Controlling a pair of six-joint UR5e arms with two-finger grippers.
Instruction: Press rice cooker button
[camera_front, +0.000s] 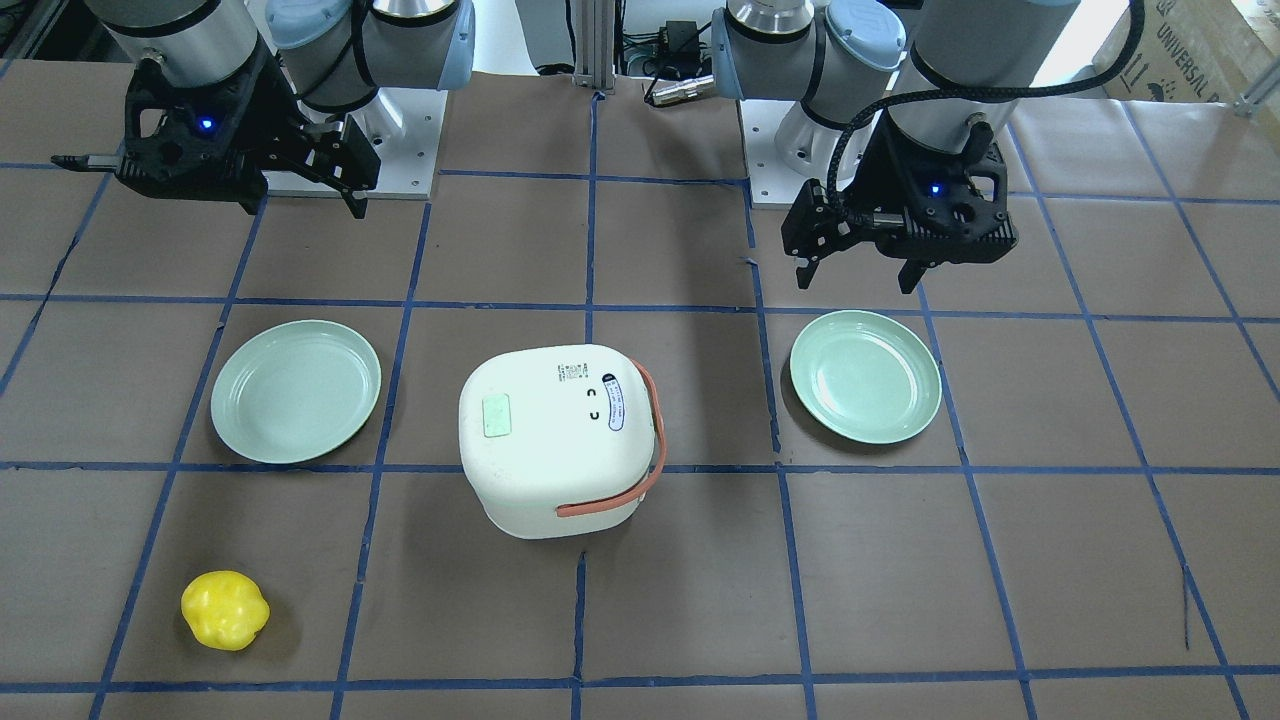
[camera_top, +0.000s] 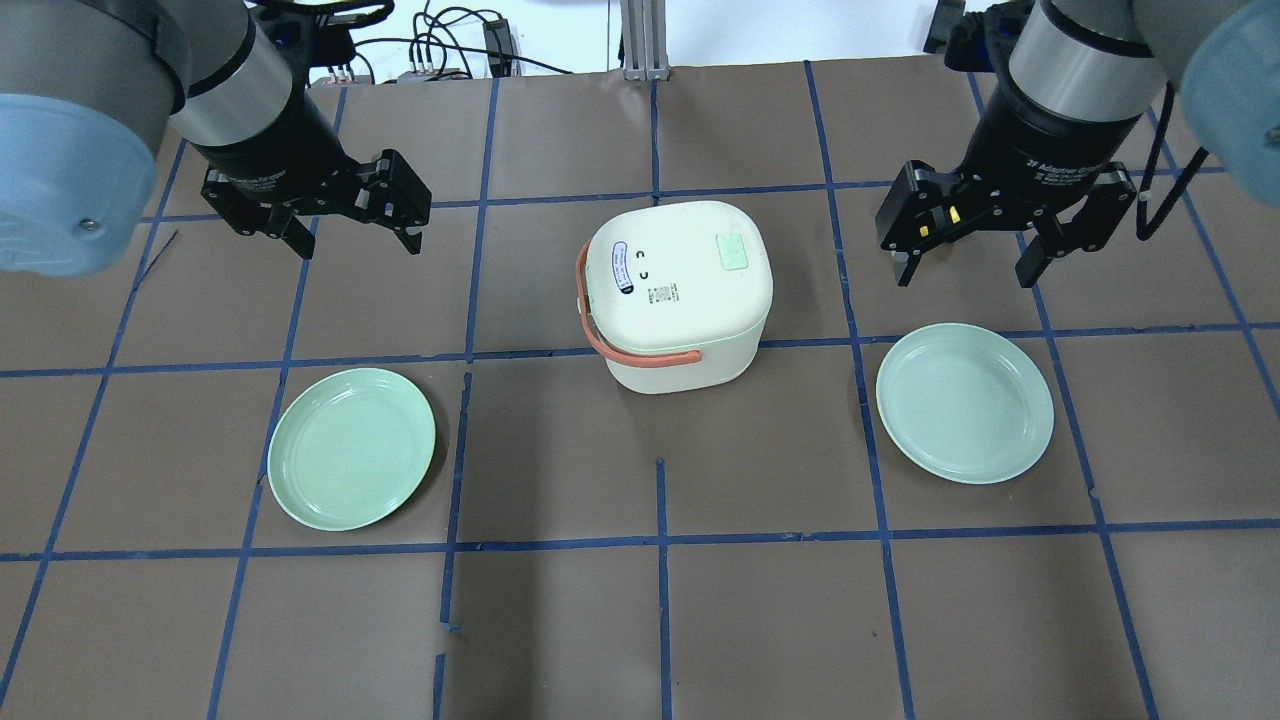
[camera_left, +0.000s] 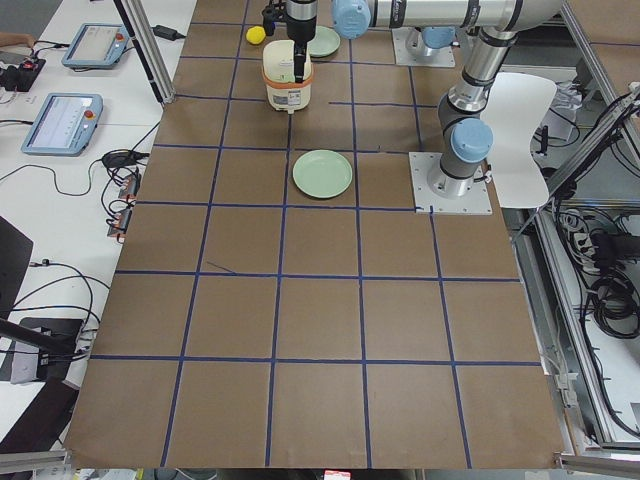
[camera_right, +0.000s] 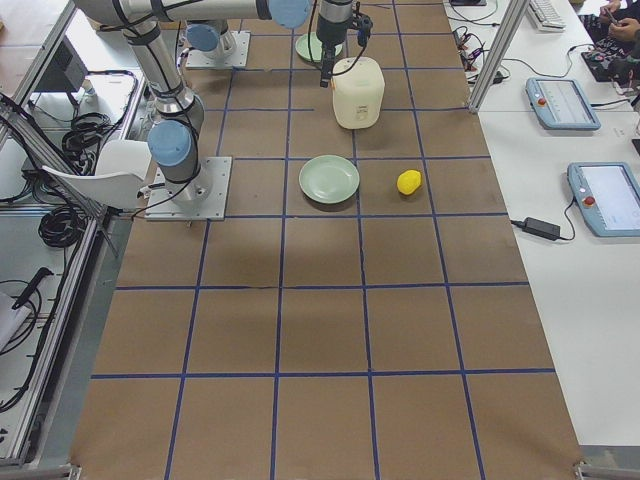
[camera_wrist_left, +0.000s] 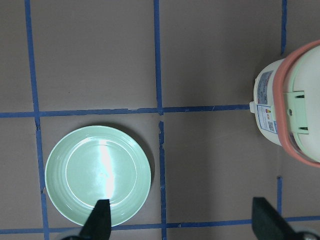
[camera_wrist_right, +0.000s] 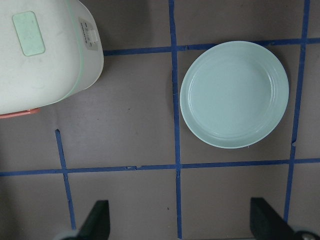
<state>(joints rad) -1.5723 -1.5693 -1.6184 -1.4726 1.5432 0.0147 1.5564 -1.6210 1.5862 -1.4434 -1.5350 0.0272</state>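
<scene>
The white rice cooker (camera_top: 680, 290) stands at the table's middle with its lid shut, an orange-pink strap handle (camera_top: 598, 345) and a pale green button (camera_top: 733, 252) on top. It also shows in the front view (camera_front: 555, 430). My left gripper (camera_top: 345, 215) hovers open and empty to the cooker's left, apart from it. My right gripper (camera_top: 970, 260) hovers open and empty to its right, apart from it. The left wrist view shows the cooker (camera_wrist_left: 292, 115) at its right edge. The right wrist view shows the cooker (camera_wrist_right: 45, 55) at its top left.
A pale green plate (camera_top: 352, 447) lies near the left gripper and another plate (camera_top: 965, 402) near the right gripper. A yellow lumpy object (camera_front: 225, 610) lies on the far side of the table on my right. Blue tape lines grid the brown table.
</scene>
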